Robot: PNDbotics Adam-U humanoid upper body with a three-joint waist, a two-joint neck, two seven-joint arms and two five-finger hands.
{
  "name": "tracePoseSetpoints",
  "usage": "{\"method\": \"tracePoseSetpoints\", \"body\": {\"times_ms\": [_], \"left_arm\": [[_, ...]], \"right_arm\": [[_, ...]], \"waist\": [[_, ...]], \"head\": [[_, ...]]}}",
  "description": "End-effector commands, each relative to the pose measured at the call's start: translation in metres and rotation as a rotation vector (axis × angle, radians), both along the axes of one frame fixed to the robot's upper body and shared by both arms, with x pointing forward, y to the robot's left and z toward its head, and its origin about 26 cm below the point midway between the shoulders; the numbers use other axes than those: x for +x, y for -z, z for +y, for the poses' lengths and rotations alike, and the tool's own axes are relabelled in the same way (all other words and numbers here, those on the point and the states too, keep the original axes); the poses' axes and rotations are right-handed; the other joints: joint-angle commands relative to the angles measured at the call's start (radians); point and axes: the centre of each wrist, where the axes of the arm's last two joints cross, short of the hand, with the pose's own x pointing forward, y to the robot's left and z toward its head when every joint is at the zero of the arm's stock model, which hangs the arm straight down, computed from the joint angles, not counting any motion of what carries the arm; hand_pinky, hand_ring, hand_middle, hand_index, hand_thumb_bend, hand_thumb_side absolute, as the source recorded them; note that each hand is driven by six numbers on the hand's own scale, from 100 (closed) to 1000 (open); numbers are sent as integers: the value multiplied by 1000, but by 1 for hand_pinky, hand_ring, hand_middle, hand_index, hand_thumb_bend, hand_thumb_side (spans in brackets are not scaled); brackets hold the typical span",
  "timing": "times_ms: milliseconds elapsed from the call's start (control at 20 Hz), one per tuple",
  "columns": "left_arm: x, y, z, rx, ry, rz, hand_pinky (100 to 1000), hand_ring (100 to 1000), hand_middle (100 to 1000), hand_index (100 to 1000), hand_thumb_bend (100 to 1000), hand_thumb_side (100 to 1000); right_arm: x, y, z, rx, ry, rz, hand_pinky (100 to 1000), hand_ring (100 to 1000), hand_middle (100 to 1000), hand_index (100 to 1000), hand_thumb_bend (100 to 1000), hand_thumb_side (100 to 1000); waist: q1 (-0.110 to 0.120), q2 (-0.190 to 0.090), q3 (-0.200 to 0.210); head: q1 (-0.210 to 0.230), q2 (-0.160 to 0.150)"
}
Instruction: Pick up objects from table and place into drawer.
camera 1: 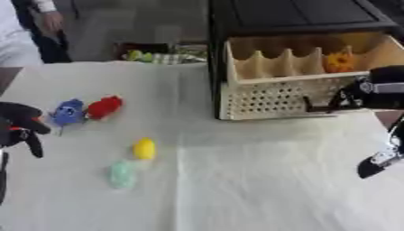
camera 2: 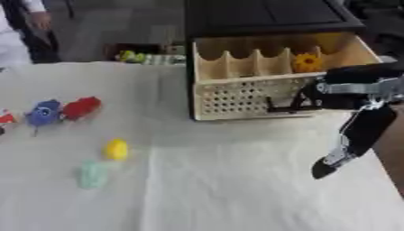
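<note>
Now drawer (camera 2: 260, 97) open, orange flower (camera 2: 307, 62) inside, right hand (camera 2: 347, 151) hanging nearby

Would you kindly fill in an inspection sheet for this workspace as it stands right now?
Surface: table under a white cloth, creased.
Job's things: blue toy touching red toy at left; yellow toy beside pale green toy; open wooden drawer with dividers, an orange item in its right compartment.
Clutter: green and yellow items behind the table's far edge.
Hands: left hand at left edge, fingers relaxed, holding nothing; right hand hangs at the drawer front, fingers unclear.
Cables: nothing seen.
Surroundings: black cabinet housing the drawer.
</note>
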Motion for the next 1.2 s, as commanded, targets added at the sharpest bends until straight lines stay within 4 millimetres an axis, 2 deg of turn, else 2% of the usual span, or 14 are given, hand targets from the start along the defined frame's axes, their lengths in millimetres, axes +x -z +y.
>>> {"method": "tracePoseSetpoints", "body": {"times_ms": [50, 1200], "left_arm": [[-2, -6, 1, 13, 5, -19, 271, 515, 578, 650, 100, 722], [-2, -6, 1, 13, 7, -11, 267, 517, 580, 649, 100, 726]], "right_arm": [[-6, -7, -1, 3, 4, -1, 100, 100, 100, 816, 835, 445], [-24, 1, 5, -16, -21, 14, 100, 100, 100, 809, 835, 448]], "waist": [[-2, -16, -1], [-1, -14, -4]], "head": [[-1, -4], [-1, -5]]}}
